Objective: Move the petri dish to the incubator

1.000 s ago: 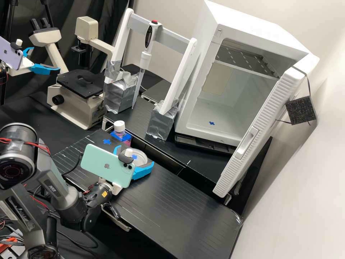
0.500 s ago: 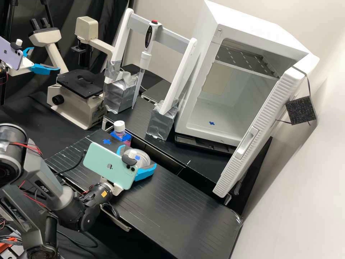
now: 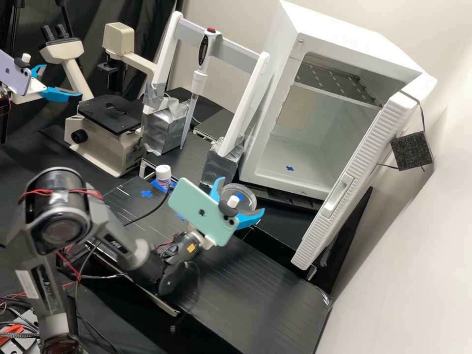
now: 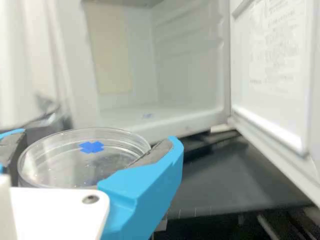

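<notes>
The gripper (image 3: 239, 202) is shut on the clear petri dish (image 3: 247, 192), holding it in the air above the bench's far edge, in front of the incubator (image 3: 285, 162). In the wrist view the gripper (image 4: 92, 157) has its two blue fingers on either side of the round dish (image 4: 60, 160), which bears a blue cross mark and looks roughly level. Beyond the dish stands the incubator (image 4: 190, 75) with its door open; a blue mark lies on its inner floor.
The incubator door (image 3: 354, 182) swings out toward the bench's right. A pipette stand (image 3: 246, 103) with taped feet is left of the incubator. A white-capped bottle (image 3: 163, 174) and a microscope (image 3: 108, 132) are farther left.
The gripper has lifted the petri dish off the bench and carried it right, toward the incubator. A blue mark on the bench is uncovered where the dish was.
</notes>
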